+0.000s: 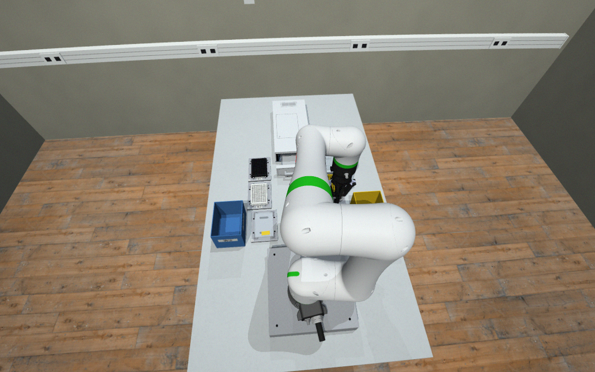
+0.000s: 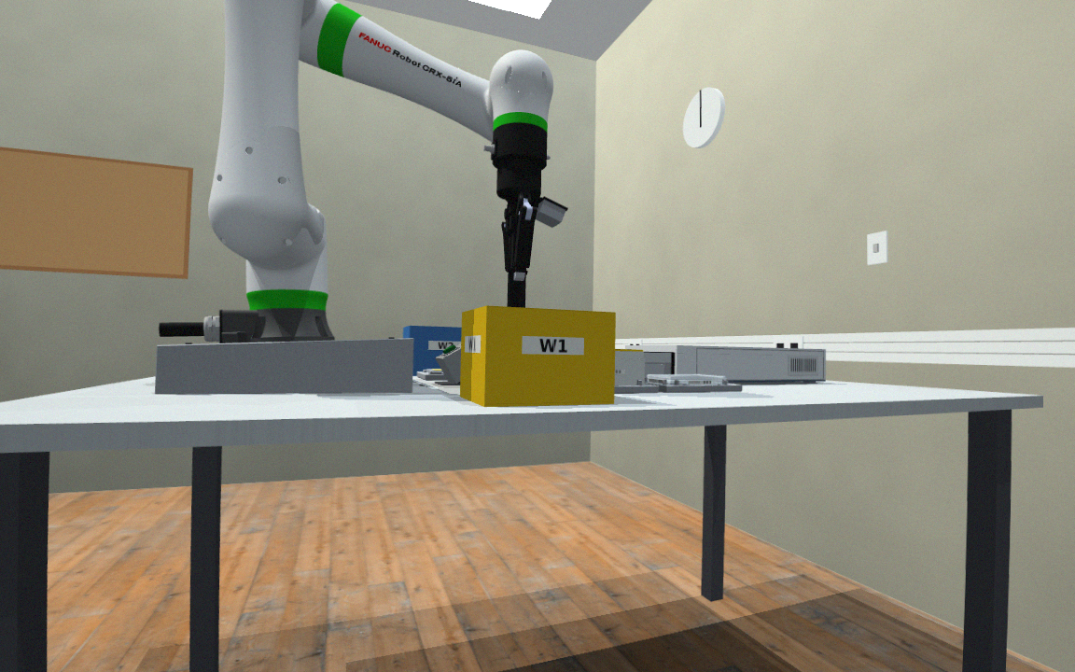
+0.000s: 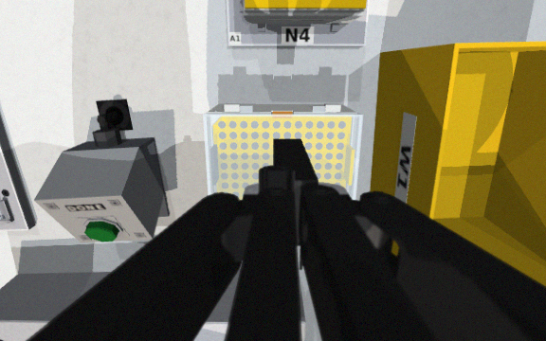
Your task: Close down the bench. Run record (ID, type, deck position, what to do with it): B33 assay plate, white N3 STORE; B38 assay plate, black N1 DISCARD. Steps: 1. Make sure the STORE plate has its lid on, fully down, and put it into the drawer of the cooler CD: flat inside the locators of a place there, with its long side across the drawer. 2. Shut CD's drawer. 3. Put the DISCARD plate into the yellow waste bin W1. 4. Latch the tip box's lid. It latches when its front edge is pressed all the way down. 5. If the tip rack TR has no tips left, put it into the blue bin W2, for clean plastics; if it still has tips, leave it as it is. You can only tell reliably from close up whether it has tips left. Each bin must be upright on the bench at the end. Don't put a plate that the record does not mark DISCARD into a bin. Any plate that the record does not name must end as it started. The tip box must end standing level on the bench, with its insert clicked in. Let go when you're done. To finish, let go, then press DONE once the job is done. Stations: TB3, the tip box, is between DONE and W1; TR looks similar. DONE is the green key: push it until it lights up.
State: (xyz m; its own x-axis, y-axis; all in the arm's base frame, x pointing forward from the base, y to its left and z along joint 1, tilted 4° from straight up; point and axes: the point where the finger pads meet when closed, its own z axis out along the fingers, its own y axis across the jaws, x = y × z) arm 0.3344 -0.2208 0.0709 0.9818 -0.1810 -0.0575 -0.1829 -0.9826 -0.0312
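Observation:
My gripper [image 3: 286,161] is shut and empty. It points down above the tip box [image 3: 282,152], which has a clear lid over a yellow insert with several grey tip holes. The tip box stands between the DONE box with its unlit green key [image 3: 101,230] and the yellow bin W1 [image 3: 482,156]. In the overhead view the black plate [image 1: 259,167] and the white plate [image 1: 259,193] sit on deck positions left of my arm, with a lidded plate [image 1: 263,225] nearer. In the side view my gripper [image 2: 516,287] hangs just above W1 [image 2: 537,354].
The blue bin [image 1: 229,223] stands at the table's left edge. The cooler [image 1: 288,132] is at the far end, its front partly hidden by my arm. A yellow tip rack at position N4 [image 3: 298,19] lies beyond the tip box.

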